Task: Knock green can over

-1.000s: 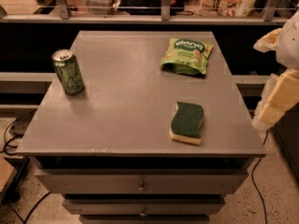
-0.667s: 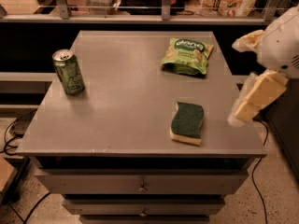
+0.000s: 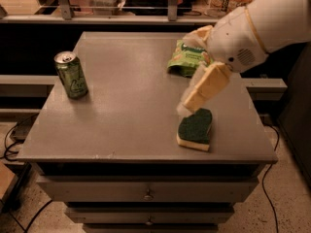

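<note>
The gripper point(image 3: 190, 102) hangs angled down just above the green-topped sponge point(image 3: 195, 129) on the counter point(image 3: 131, 110); it is spread open. The green can point(image 3: 71, 75) stands upright near the counter's left edge, well apart, its pale lettering unreadable.

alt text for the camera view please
A green can stands upright near the left edge of a grey table. The gripper hovers at the right, near a green-topped sponge, with a snack bag behind it.
</note>
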Controlling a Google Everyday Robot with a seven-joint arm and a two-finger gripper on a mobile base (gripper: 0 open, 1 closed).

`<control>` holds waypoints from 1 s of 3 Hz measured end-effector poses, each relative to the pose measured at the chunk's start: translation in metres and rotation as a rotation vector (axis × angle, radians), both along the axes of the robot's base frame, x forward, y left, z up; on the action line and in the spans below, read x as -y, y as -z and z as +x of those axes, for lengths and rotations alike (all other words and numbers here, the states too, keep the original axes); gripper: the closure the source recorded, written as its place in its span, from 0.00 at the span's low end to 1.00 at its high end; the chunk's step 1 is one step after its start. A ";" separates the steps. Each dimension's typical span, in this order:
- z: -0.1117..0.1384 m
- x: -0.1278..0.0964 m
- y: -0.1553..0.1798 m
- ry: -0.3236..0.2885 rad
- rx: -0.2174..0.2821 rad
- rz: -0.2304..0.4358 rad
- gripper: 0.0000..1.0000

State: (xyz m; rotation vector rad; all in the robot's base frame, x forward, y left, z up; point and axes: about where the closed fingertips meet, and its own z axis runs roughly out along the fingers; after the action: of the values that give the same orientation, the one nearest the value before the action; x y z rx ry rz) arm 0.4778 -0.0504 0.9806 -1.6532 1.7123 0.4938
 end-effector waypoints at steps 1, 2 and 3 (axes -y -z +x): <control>-0.001 -0.003 -0.001 -0.005 -0.004 0.010 0.00; 0.008 -0.020 0.009 0.003 -0.029 0.040 0.00; 0.019 -0.046 0.015 -0.019 -0.025 0.071 0.00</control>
State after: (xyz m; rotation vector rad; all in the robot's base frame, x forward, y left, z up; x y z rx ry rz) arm 0.4965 -0.0044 0.9651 -1.6209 1.6792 0.5806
